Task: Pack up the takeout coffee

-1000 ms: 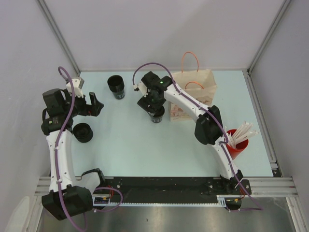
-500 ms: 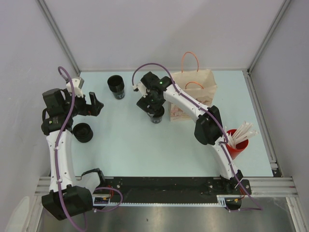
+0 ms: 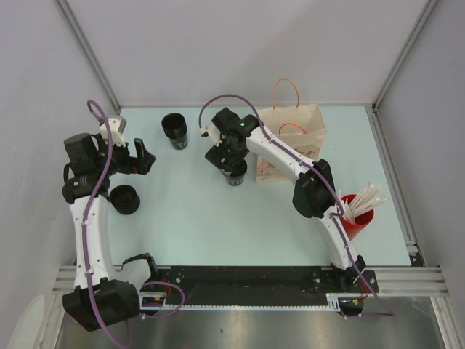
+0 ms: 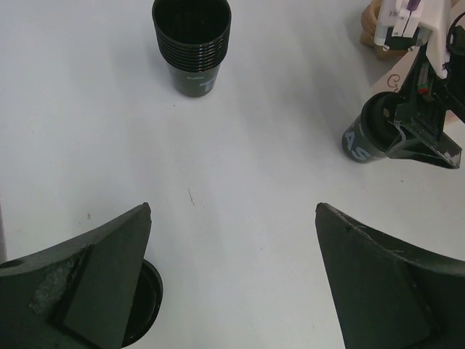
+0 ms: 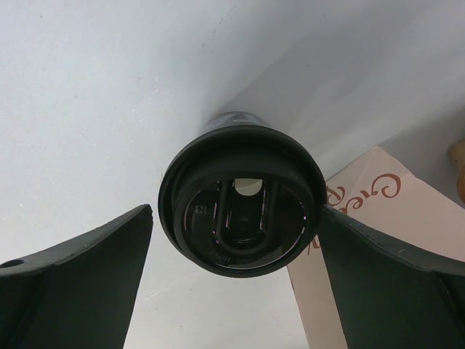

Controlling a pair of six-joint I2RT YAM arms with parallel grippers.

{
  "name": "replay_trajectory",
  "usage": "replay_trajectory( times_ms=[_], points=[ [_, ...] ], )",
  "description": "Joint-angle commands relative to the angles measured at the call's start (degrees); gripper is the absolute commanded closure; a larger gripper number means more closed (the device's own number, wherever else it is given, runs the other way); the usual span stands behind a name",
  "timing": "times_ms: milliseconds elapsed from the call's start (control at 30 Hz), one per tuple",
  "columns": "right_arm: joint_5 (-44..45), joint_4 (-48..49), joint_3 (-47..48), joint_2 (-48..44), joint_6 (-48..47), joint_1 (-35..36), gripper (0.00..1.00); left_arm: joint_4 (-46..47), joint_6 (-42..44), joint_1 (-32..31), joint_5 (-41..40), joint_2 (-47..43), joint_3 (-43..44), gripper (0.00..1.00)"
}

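A black takeout coffee cup (image 3: 235,175) with its lid on stands upright on the table, just left of the brown paper bag (image 3: 290,142). My right gripper (image 3: 228,155) hangs over it, open. In the right wrist view the lid (image 5: 242,200) sits between the two fingers with a gap on the left; the right finger (image 5: 378,276) is close to its rim. My left gripper (image 4: 232,211) is open and empty above bare table at the left. The left wrist view shows the coffee cup (image 4: 361,139) under the right arm's fingers.
A stack of empty black cups (image 3: 174,129) stands at the back left. Black lids (image 3: 125,198) lie near the left arm. A red cup of white sticks (image 3: 357,209) stands at the right. The bag stands upright with orange handles on its rims.
The right gripper's jaws have spread a little wider around the lidded cup. Neither arm nor the cup has shifted.
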Motion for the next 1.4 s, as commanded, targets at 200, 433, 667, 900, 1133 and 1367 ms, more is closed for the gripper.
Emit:
replay_trajectory(
  times_ms=[200,433,667,900,1133,1367],
  points=[
    [0.4,1.2,2.9,-4.6,0.8,0.3,0.0,1.4,-0.9,0.5,1.6,-1.3,0.1,0.0],
    [0.3,1.2,2.3,-3.9,0.6,-0.1,0.03,1.4,-0.8,0.5,1.6,-1.4,0.1,0.01],
    [0.0,1.5,1.9,-3.3,0.4,-0.4,0.06,1.5,-0.8,0.5,1.5,-1.4,0.0,0.01],
    [-0.1,1.7,0.9,-3.0,0.2,-0.6,0.07,1.5,-0.8,0.5,1.5,-1.3,0.0,0.01],
    [-0.2,2.0,0.0,-2.9,0.4,-0.6,0.07,1.5,-0.8,0.5,1.5,-1.1,0.0,0.01],
    [-0.3,2.1,-0.9,-2.8,0.3,-0.6,0.13,1.5,-0.9,0.5,1.5,-1.2,0.1,0.01]
  ],
)
